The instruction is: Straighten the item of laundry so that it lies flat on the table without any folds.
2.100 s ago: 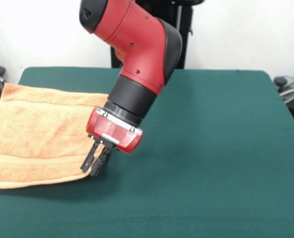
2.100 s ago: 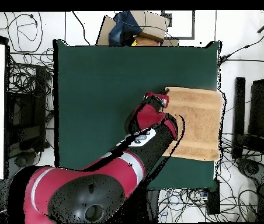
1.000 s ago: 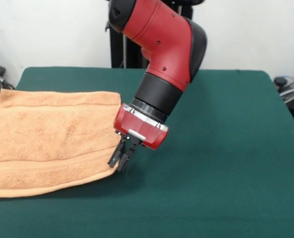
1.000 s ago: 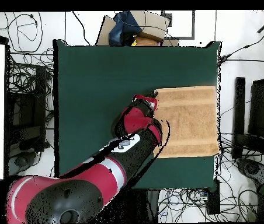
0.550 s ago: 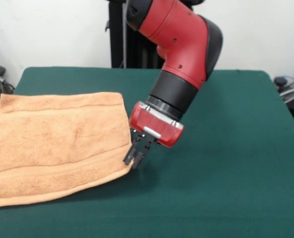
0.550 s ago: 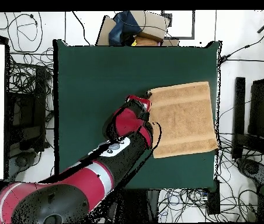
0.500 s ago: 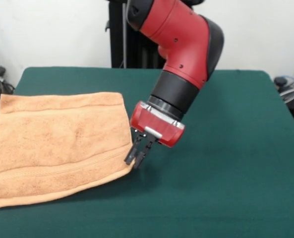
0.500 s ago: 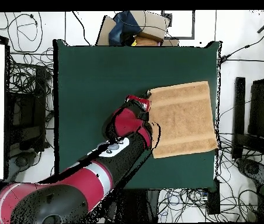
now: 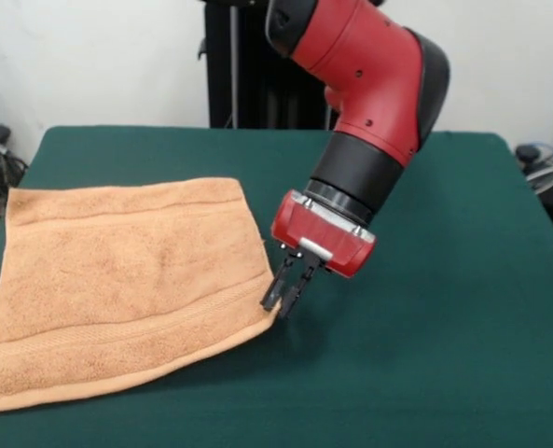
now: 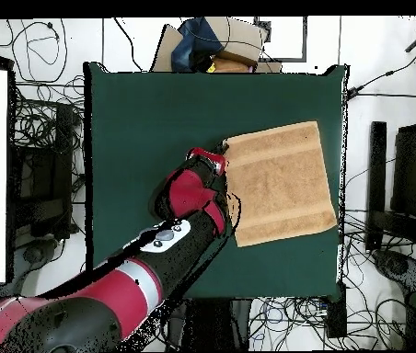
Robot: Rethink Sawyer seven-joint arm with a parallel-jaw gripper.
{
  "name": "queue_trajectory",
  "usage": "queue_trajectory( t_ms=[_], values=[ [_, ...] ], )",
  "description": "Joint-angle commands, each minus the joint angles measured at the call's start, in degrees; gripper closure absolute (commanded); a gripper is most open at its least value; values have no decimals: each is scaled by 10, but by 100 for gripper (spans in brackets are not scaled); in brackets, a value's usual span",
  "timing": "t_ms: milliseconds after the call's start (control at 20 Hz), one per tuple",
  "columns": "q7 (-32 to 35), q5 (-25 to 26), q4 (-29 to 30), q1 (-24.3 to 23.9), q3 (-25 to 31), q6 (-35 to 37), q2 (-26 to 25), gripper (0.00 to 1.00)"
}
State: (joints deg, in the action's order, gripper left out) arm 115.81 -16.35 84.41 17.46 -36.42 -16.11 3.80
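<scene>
The gripper [image 9: 286, 301] pinches the corner of the towel [image 9: 127, 280], a soft, limp, light cloth likely best dragged by its corners or hems.

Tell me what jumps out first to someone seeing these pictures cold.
The big red and black arm dominates, coming down over the middle of the dark green table. Its gripper is shut on the near right corner of a tan-orange towel. The towel lies spread flat and slightly skewed on the table's left half in the front view.
</scene>
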Motion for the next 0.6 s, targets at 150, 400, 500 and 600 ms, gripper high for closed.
queue_trajectory(
  t_ms=[150,400,500,600],
  values=[
    [103,-30,46,0,40,17,-2,100],
    [108,-42,61,15,37,11,-4,100],
    [110,-50,68,25,33,15,-2,100],
    [112,-68,70,40,25,24,-8,100]
  ],
)
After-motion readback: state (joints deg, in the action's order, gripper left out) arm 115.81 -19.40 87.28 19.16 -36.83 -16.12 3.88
